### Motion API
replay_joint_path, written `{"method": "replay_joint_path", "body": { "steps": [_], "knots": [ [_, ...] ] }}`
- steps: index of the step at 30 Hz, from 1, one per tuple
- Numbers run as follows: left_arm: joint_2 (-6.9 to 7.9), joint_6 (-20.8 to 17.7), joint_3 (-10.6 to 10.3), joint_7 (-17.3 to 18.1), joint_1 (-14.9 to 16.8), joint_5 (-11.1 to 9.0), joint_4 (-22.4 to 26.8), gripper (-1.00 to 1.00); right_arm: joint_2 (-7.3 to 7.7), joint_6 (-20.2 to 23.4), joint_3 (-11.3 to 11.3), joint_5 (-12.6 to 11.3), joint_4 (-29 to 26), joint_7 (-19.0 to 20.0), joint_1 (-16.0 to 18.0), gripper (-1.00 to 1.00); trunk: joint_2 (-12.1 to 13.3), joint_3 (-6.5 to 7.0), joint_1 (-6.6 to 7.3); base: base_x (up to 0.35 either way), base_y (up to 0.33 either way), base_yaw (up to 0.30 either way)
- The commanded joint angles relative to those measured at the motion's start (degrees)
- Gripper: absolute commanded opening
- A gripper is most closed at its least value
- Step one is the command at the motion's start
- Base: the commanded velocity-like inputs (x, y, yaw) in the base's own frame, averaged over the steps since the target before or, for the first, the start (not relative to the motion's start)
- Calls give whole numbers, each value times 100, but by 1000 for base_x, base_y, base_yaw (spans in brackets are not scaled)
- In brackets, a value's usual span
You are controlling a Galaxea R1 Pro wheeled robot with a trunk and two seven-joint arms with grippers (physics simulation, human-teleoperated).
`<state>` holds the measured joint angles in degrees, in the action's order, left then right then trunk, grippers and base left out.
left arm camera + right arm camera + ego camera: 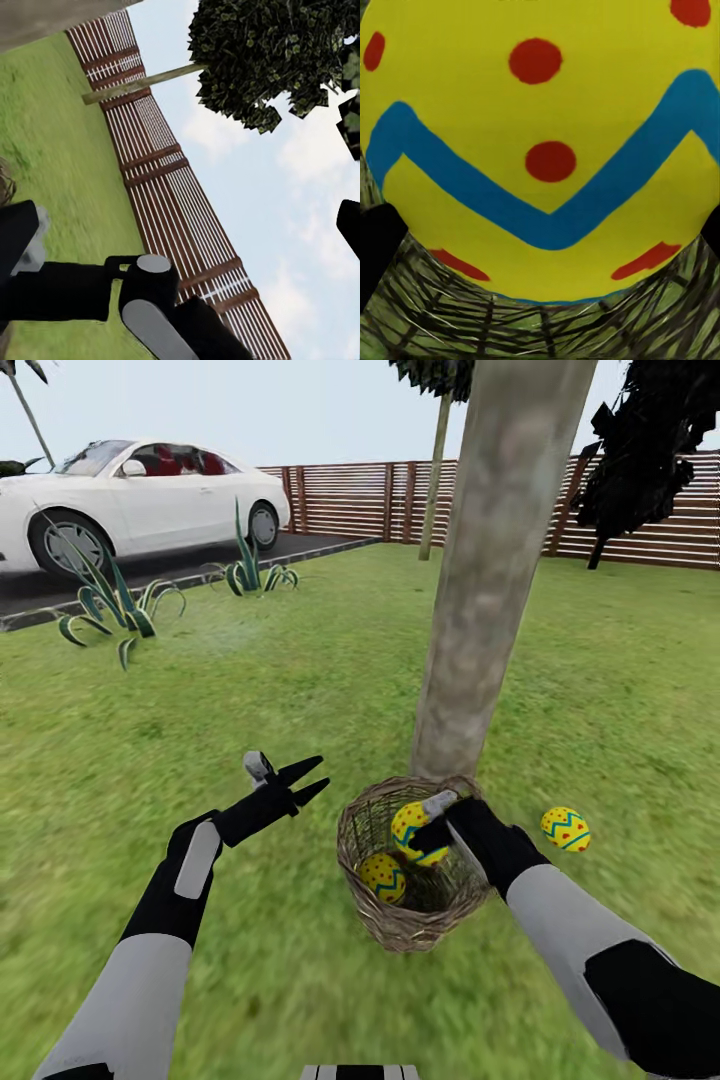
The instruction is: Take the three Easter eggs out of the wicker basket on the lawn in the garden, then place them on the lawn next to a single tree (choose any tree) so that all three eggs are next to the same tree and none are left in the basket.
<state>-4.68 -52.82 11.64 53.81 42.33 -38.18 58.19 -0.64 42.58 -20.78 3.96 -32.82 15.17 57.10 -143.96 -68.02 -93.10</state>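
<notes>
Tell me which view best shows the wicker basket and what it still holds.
The head view: the whole wicker basket beside the trunk, one egg inside, another at the right gripper. The right wrist view gives weave behind a close-up egg; the left wrist view a sliver at most.

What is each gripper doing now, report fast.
Left gripper: open, empty, above the lawn.
Right gripper: shut on egg in wicker basket.
</notes>
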Motion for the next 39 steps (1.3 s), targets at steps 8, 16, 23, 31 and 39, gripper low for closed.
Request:
{"method": "replay_joint_path", "body": {
  "steps": [8, 16, 23, 31, 39],
  "knots": [
    [-7, -17, 14, 16, 3, 21, 0, 100, 638, 5, 751, 42, -14, 1744, 3, -100, 9, 173, 21, 0, 0, 0],
    [-14, -1, 14, 16, 3, 34, 0, 100, 1050, 5, 810, 43, -14, 3071, 3, -100, 20, 350, 42, 0, 0, 0],
    [-38, 41, 23, 37, 3, -2, -2, 100, 1311, -3, 948, 35, -14, 3564, 3, -100, 21, 372, 44, 0, 0, 0],
    [-59, 44, 14, 64, 3, -5, -9, 100, 1378, -4, 1364, 35, -38, 3572, 3, -100, 21, 372, 44, 0, 0, 0],
    [-60, 52, 23, 77, 3, -13, -9, 100, 1400, 10, 1490, 26, -214, 3581, 3, -100, 21, 387, 44, -179, 0, -64]
  ]
}}
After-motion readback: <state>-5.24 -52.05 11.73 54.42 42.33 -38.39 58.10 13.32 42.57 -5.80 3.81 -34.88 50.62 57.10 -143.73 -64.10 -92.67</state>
